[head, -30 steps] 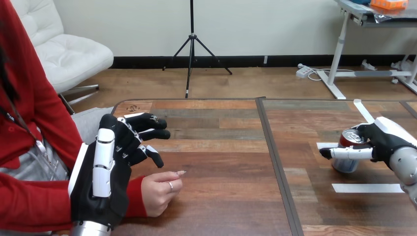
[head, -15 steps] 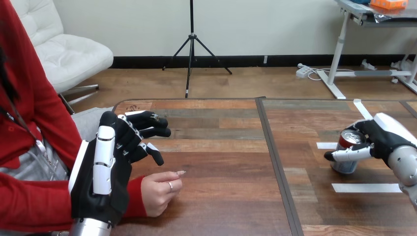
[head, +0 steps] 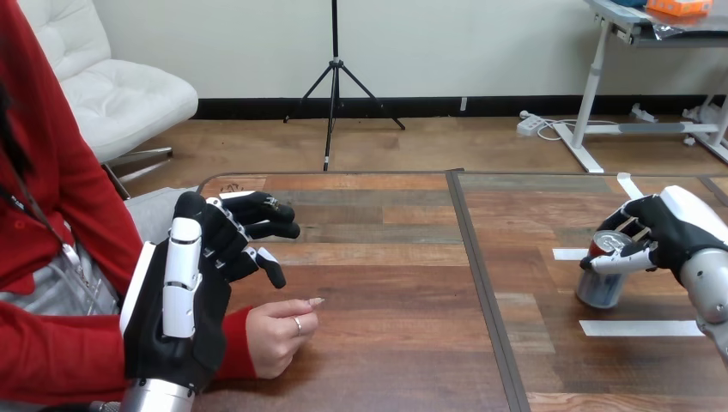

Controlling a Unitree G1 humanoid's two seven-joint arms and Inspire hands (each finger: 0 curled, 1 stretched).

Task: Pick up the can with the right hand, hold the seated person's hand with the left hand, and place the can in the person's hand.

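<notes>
A silver and red can [head: 602, 279] stands on the table's right part, tilted a little. My right hand [head: 678, 230] is at its top from the right: the thumb lies across the front just under the rim and the fingers curl behind the rim, and it is still closing on the can. My left hand [head: 185, 292] hovers upright over the person's red-sleeved forearm at the left, fingers relaxed and bent forward, holding nothing. The person's hand [head: 279, 330] rests loosely curled on the table just right of and below my left hand, apart from its fingers.
White tape strips [head: 640, 327] lie on the table near the can, one in front and others behind. A dark seam [head: 481, 283] runs down the table's middle. The person sits at the left edge.
My right hand has turned a little; its thumb slid from the can's middle up to just under the rim, and the can tipped slightly. My left hand and the person's hand stayed put.
</notes>
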